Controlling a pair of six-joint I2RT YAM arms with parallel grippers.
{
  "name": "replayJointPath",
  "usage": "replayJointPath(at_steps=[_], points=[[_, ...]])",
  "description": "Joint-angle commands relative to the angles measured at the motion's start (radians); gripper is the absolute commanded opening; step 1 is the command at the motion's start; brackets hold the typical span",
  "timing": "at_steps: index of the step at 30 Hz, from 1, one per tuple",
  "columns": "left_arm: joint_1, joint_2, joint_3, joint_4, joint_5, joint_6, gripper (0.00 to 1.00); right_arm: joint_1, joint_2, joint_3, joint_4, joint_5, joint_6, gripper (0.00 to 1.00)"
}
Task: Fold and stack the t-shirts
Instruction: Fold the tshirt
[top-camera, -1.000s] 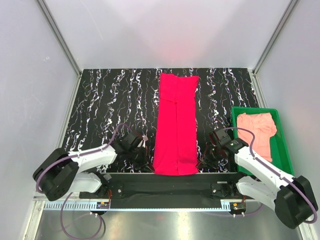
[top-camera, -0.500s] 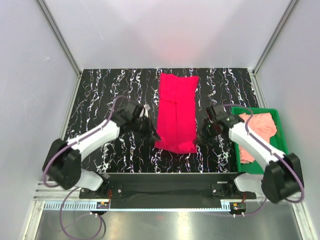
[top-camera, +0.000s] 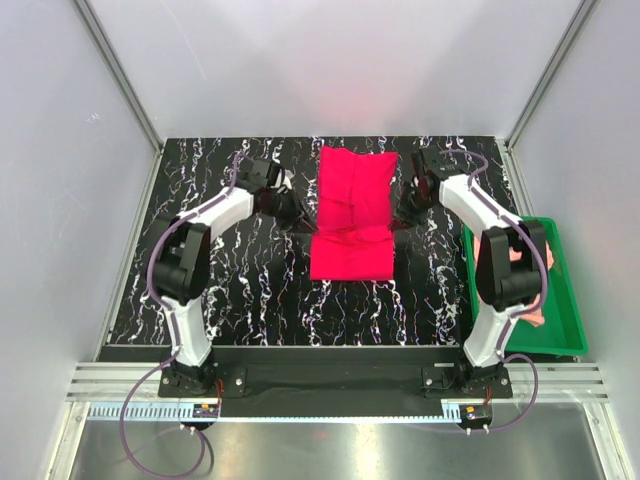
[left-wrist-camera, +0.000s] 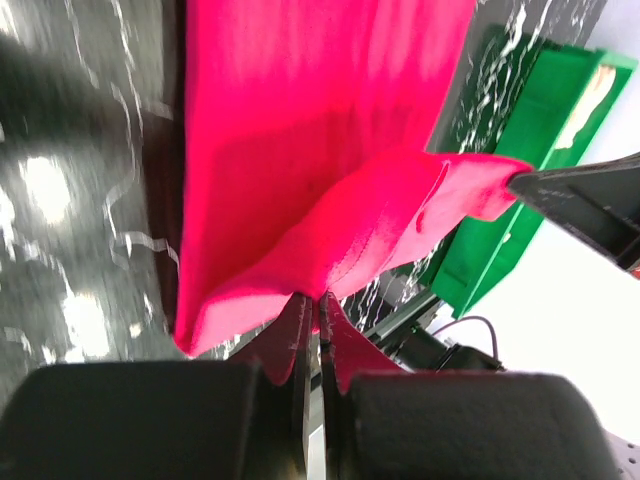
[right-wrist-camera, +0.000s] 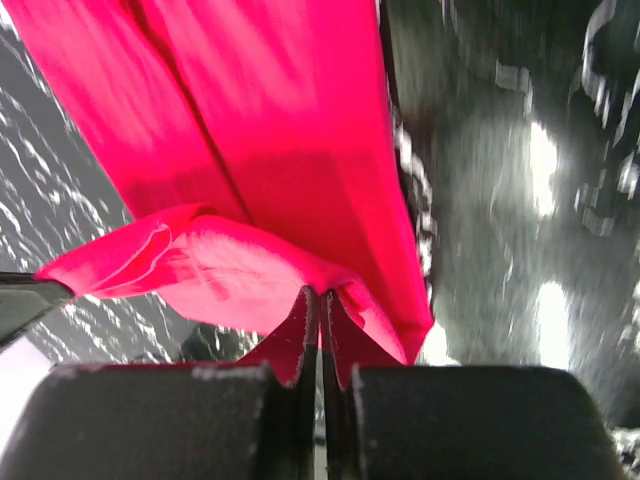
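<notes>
1. Left pincer (top-camera: 296, 222): clamped tight on the near-left hem corner of the red shirt (top-camera: 352, 215), cloth nipped between the fingertips.
2. Right pincer (top-camera: 403, 218): likewise clamped, on the near-right hem corner.
3. Red shirt: mid-bench (top-camera: 220, 290), between both pincers; held hem lifted over the body, sagging between the grips.
4. Change from a second ago: shirt then lay full length, pincers at the near edge; both have moved far-ward, shirt length partly reduced.
5. Pink shirt (top-camera: 537, 314): in the tray (top-camera: 570, 325), right, largely behind the right arm.
</notes>
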Motion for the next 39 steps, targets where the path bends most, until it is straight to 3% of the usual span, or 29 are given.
replayJointPath(at_steps=[1, 8, 37, 39], points=[[0.006, 0.067, 0.097, 0.014, 0.080, 0.014, 0.00, -0.023, 0.070, 0.123, -0.030, -0.004, -0.085, 0.00], [0.017, 0.165, 0.209, 0.031, 0.094, -0.017, 0.00, -0.055, 0.202, 0.261, -0.041, -0.068, -0.117, 0.00], [0.066, 0.348, 0.415, 0.023, 0.065, -0.093, 0.00, -0.129, 0.423, 0.515, -0.053, -0.208, -0.137, 0.00], [0.067, 0.363, 0.427, 0.017, 0.053, -0.086, 0.12, -0.133, 0.441, 0.535, -0.056, -0.216, -0.136, 0.01]])
